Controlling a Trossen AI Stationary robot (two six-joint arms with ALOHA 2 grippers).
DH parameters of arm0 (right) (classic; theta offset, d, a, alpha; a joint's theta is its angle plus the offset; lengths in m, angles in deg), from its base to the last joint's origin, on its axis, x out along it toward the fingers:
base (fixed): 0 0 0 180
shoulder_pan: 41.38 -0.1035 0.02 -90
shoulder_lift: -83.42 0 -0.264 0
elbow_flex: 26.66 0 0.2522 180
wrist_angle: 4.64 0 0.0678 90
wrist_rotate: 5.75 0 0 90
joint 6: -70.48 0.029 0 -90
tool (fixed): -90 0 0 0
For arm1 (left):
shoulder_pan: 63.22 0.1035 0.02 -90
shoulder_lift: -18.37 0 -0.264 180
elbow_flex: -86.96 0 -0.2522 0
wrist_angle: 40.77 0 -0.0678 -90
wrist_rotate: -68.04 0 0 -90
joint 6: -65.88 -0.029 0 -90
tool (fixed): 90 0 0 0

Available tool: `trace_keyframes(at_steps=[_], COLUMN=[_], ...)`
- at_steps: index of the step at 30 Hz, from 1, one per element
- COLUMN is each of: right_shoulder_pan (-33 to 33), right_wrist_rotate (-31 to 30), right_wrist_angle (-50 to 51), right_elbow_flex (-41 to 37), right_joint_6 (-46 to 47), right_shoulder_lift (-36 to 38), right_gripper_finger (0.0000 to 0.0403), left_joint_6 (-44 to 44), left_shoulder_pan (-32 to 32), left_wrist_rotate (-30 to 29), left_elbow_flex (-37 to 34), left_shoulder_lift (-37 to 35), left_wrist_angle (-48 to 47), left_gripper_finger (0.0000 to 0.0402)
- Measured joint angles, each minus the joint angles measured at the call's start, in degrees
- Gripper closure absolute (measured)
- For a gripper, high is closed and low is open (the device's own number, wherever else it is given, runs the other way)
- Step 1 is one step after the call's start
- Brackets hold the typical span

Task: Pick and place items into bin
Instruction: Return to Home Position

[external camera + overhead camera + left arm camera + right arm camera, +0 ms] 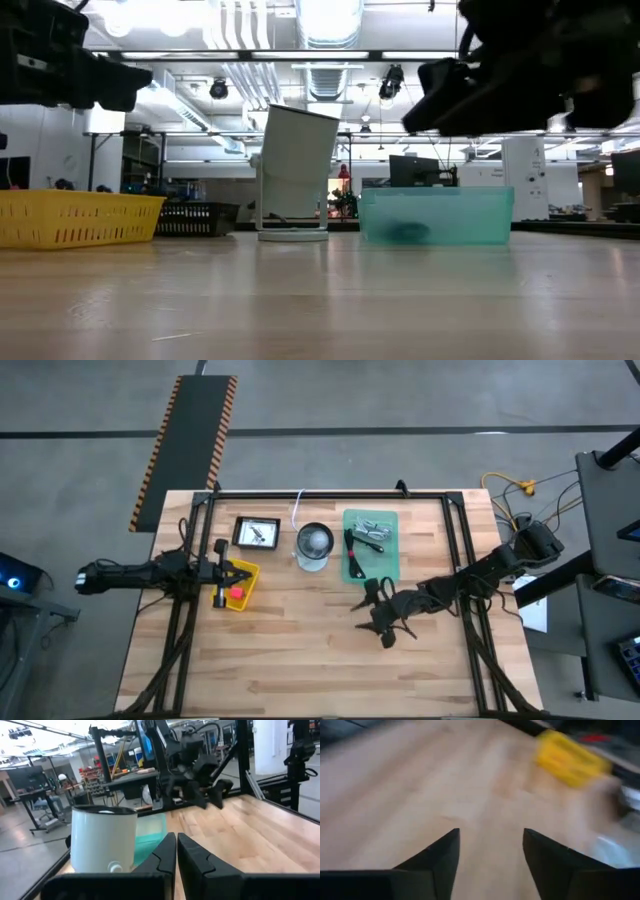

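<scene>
Wood planks of the worktop (pixel 300 660) carry three bins and a white lamp in a row along the far side, and no loose item shows on the bare boards in any view. The yellow bin (pixel 252 570) holds a pink-red lump (pixel 237 593). The black bin (pixel 256 520) has white cards (pixel 258 533) lying inside. The teal bin (pixel 385 565) holds a bundled silver cable and a black cable. Between the black and teal bins stands the white lamp with its cylindrical shade.

The left gripper (pixel 225 572) hangs over the yellow bin, and its wrist view shows its fingers (pixel 165 852) pressed together with nothing between them. The right gripper (pixel 380 620) hovers above bare boards just in front of the teal bin, its fingers (pixel 442 855) spread apart and empty.

By this layout the sorting looks finished. What seems left is for both arms to draw back to their rest poses.
</scene>
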Motion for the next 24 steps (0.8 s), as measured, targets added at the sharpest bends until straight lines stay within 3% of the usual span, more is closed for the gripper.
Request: trace_keyframes(at_steps=[3,5,13,24], right_shoulder_pan=[2.37,3.63,10.72,17.27], right_wrist_rotate=[13.18,17.19,12.98,12.76], right_wrist_angle=[-0.16,0.23,2.89,0.13], right_elbow_flex=[-0.21,-0.76,-4.23,-16.07], right_joint_6=[1.46,2.41,3.42,5.89], right_shoulder_lift=[0.0,0.0,0.94,16.44], right_gripper_finger=[0.0233,0.0266,0.0386,0.0392], left_joint_6=[-0.02,-0.05,-1.97,-1.51], left_shoulder_pan=[0.0,0.02,0.02,0.02], left_wrist_rotate=[-0.01,-0.02,-0.07,-0.2], left_elbow_flex=[0.04,0.04,0.02,-0.06], left_shoulder_lift=[-0.37,-0.74,-0.89,-1.09], left_wrist_angle=[0.48,0.25,0.11,-2.16], left_gripper_finger=[0.0402,0.0402,0.0401,0.0401])
